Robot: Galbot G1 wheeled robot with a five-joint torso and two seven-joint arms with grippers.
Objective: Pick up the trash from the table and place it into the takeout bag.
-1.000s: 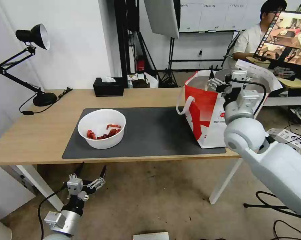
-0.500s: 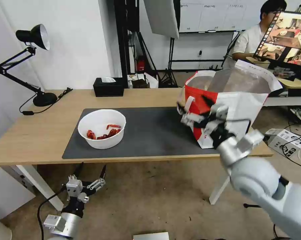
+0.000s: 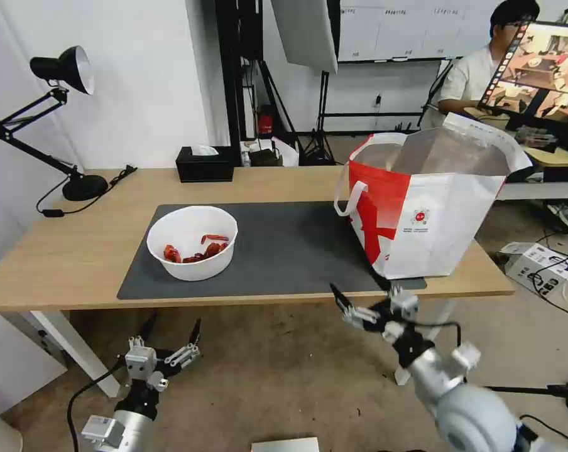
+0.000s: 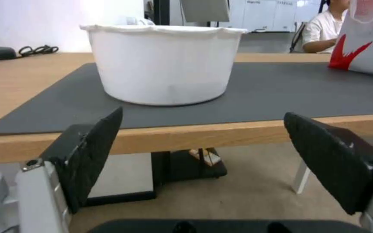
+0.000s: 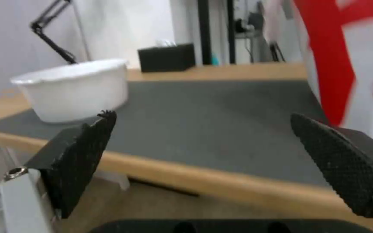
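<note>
White bowl (image 3: pixel 192 242) of red shell scraps sits on the mat (image 3: pixel 284 248), table's (image 3: pixel 70 251) left half; takeout bag (image 3: pixel 425 207) stands at the right end. Both my claws hang below the table edge, spread wide, empty: left gripper (image 3: pixel 169 329), right gripper (image 3: pixel 359 301). Bowl looks thin, light, probably flexible. I'd pinch the rim and keep it level.

The bowl (image 3: pixel 191 242) is white, its scraps (image 3: pixel 196 250) red. The bag (image 3: pixel 422 207) is white and red with silver lining, on a dark grey mat (image 3: pixel 284 245).
</note>
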